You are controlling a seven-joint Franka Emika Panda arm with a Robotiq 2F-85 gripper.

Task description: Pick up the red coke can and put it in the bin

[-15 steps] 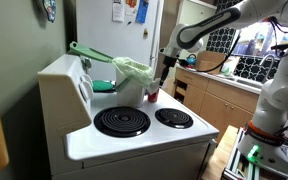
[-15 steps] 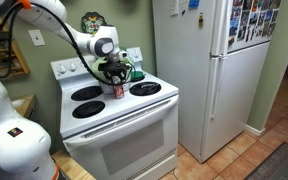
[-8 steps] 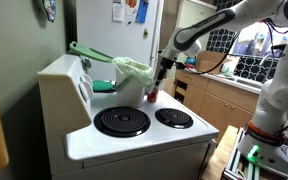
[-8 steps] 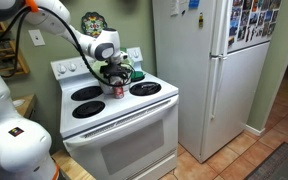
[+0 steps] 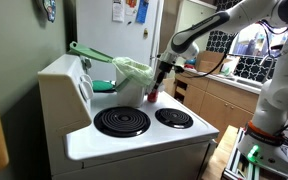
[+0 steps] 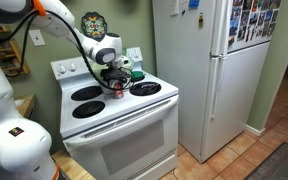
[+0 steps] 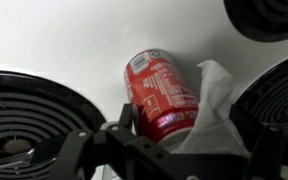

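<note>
Exterior views both showed a kitchen with a tall white refrigerator (image 6: 194,70) beside a white electric stove (image 6: 124,138). At the back of the stove, just behind the fingers, stood the bin (image 5: 134,72), its crinkled light-green bag bunched over the rim. The robot arm (image 5: 199,28) reached down over the cooktop, and its gripper (image 5: 158,88) hung low among the coil burners (image 7: 29,125). In the wrist view the fingers (image 7: 127,115) stood spread wide and gripped nothing. The red coke can (image 7: 162,95) sat on the white cooktop between them, close against one finger; whether it touched that finger could not be told. A crumpled white sheet (image 7: 219,100) lay against the can's other side, also between the fingers.
</note>
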